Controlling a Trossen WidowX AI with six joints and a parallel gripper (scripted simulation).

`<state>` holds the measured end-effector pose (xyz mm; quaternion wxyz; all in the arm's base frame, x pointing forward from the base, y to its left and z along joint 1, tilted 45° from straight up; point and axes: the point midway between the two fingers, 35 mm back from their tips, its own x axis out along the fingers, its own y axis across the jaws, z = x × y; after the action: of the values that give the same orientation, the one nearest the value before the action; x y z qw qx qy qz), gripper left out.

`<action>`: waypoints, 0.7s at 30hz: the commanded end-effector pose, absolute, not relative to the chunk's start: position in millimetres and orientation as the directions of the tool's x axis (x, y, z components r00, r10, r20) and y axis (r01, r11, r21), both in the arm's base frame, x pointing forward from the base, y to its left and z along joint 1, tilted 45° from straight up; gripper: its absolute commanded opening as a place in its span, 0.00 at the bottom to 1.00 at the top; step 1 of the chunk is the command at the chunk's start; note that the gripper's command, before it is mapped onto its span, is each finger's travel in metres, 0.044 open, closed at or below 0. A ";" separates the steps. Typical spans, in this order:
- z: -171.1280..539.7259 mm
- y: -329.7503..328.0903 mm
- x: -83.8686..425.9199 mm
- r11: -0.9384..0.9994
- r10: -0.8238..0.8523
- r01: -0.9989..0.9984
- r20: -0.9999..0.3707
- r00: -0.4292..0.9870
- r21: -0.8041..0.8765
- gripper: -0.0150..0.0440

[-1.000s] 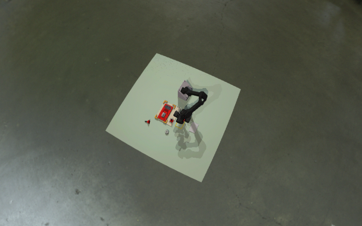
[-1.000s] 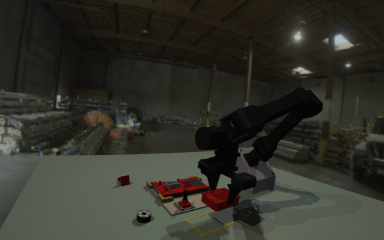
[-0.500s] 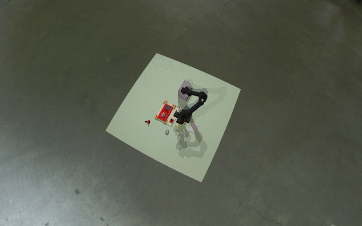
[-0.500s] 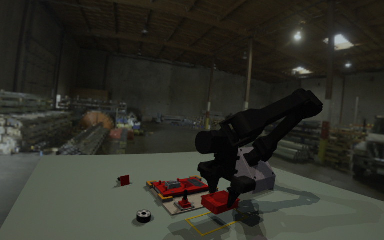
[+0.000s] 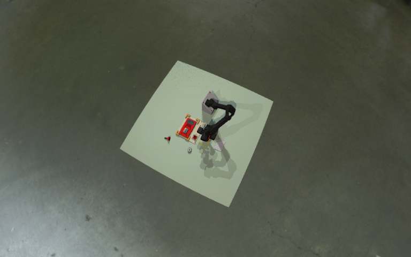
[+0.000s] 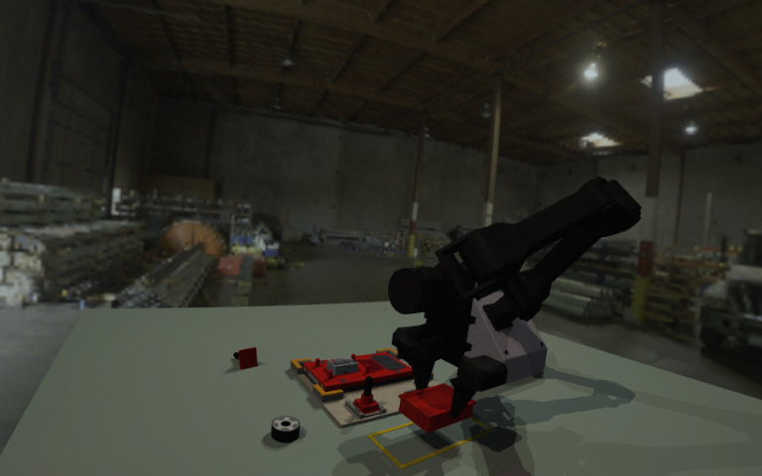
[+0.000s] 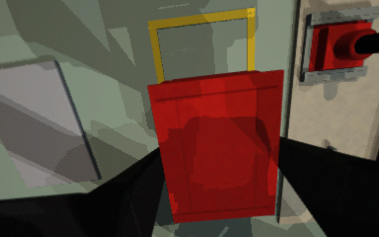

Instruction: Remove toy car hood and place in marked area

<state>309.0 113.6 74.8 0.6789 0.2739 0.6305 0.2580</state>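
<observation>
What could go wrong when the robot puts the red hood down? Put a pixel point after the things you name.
The hood [image 6: 435, 405] [image 7: 222, 148] might land across the yellow outline [image 6: 402, 466] [image 7: 251, 44], because in the wrist view it covers only part of the marked area.

It could also bump the tan board [image 6: 342, 423] [image 7: 336, 114], since that sits right beside the marked area.

And if the end effector [image 6: 438, 396] [image 7: 216, 147] lets go too soon, the hood may drop, because it seems to be held above the table [image 5: 157, 121] [image 6: 140, 393].

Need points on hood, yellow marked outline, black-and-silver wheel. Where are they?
Hood [image 6: 430, 407] [image 7: 222, 153]: exterior view, its front side; wrist view, middle of its top.
Yellow marked outline [image 6: 384, 449] [image 7: 202, 19]: exterior and wrist views, on its border line.
Black-and-silver wheel [image 5: 189, 149] [image 6: 285, 432]: top view, its face; exterior view, its dark side wall.
</observation>
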 end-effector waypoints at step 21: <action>62.4 124.7 307.6 0.716 0.696 0.002 -0.715 0.067 0.698 0.25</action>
<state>308.3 123.7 65.9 0.6782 0.2754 0.6300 0.2596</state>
